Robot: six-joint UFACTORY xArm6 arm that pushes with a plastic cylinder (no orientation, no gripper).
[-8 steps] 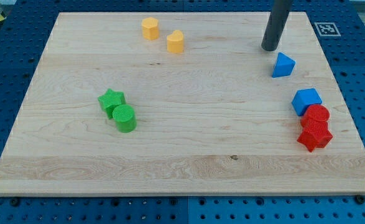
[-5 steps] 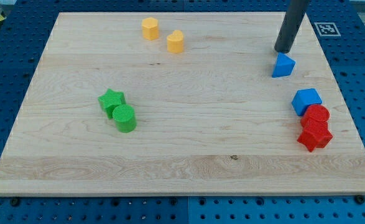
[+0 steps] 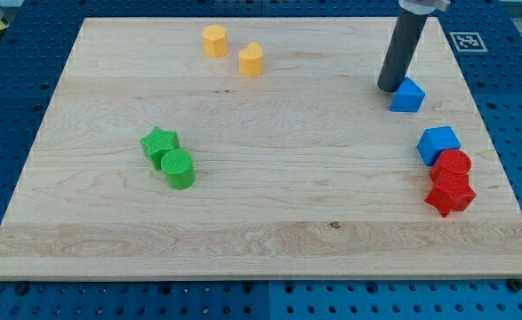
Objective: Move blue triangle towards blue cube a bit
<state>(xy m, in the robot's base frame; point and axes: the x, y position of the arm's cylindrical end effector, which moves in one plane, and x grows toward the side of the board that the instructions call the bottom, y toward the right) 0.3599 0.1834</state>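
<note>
The blue triangle [image 3: 408, 95] lies on the wooden board at the view's upper right. The blue cube [image 3: 438, 143] sits below it and a little to the right, touching the red blocks. My tip [image 3: 389, 88] stands right at the triangle's left side, touching or nearly touching it. The dark rod rises from there toward the view's top.
A red cylinder [image 3: 454, 164] and a red star [image 3: 450, 193] sit just below the blue cube. Two yellow blocks [image 3: 214, 40] [image 3: 251, 60] lie at the top centre-left. A green star [image 3: 159, 142] and green cylinder [image 3: 179, 169] lie at left. The board's right edge [image 3: 492, 133] is near.
My tip moved from above the triangle's top down to its left side. The blue triangle has shifted slightly to the right. Other blocks have not moved.
</note>
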